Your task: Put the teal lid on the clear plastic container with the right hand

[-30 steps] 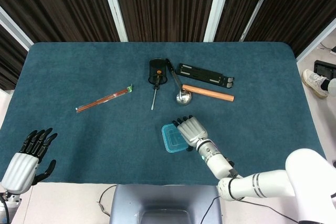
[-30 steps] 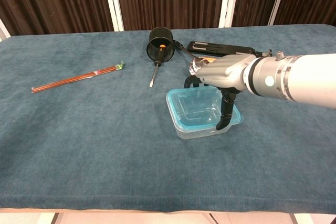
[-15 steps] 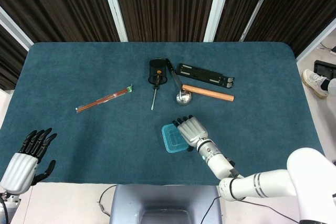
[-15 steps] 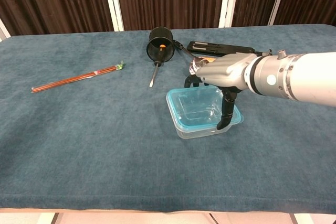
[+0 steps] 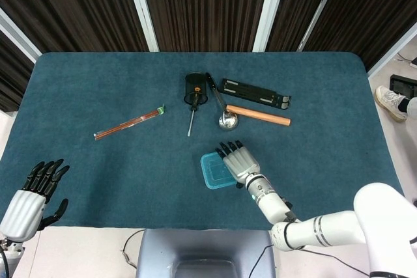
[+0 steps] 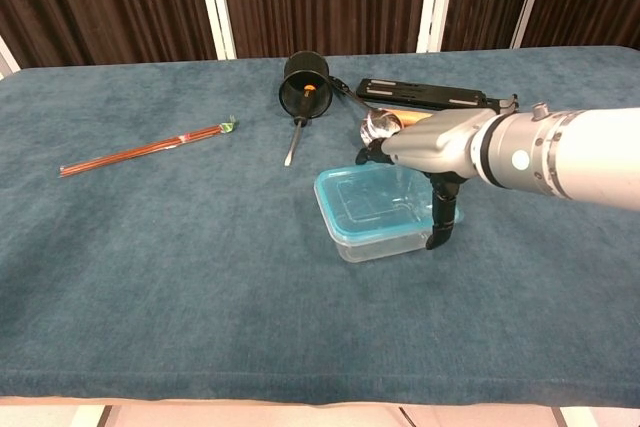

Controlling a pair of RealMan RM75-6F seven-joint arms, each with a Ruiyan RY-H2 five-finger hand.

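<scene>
The clear plastic container stands near the table's front middle, and the teal lid lies on top of it, its rim showing all around. In the head view the lid is a teal rectangle. My right hand hovers over the lid's far right edge with its fingers spread, and the thumb hangs down just beside the container's right side. Nothing is clasped in it. The same right hand covers the lid's right part from above. My left hand is off the table's front left corner, fingers apart and empty.
A black cup lies on its side at the back with a screwdriver before it. A metal ladle, a wooden rod and a black stand lie behind my right hand. Red chopsticks are at the left.
My right hand has shifted a little to the right, so its thumb went from over the lid to beside the container's right side. The left hand stayed still.
</scene>
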